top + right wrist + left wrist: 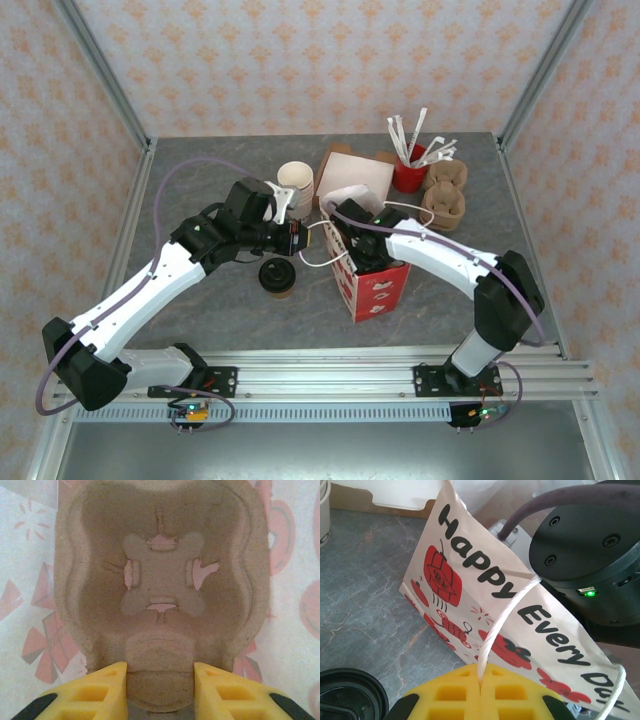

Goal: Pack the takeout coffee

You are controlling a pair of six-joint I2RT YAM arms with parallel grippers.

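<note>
1. Left gripper (pixel 480 687) is clamped shut on the white string handle (pixel 495 625) of the gift bag (pixel 378 285). It holds the handle out toward the bag's 9 o'clock.
2. Right gripper (pixel 160 680) is down inside the bag, with its yellow fingers (pixel 100 692) on either side of a lobe of the pulp cup carrier (pixel 160 580). We cannot tell whether they pinch it or only flank it.
3. Risk: the handle is thin string. It could slip out of the pads, or a harder tug could tip the light paper bag toward 9 o'clock, onto the coffee.
4. Risk: if the right fingers come up while snagged on the carrier, it lifts or tilts, and the cup well is no longer level. The wrist could also crumple the bag wall.
5. Risk: the coffee stands near the left gripper's 6 o'clock. A careless sweep of that arm could knock it over.
6. The takeout coffee (pixel 277 276) is upright on the table, outside the bag, at its 9 o'clock and not touching it. It has tan-brown sides and its round black lid is on. We judge it not yet packed.
</note>
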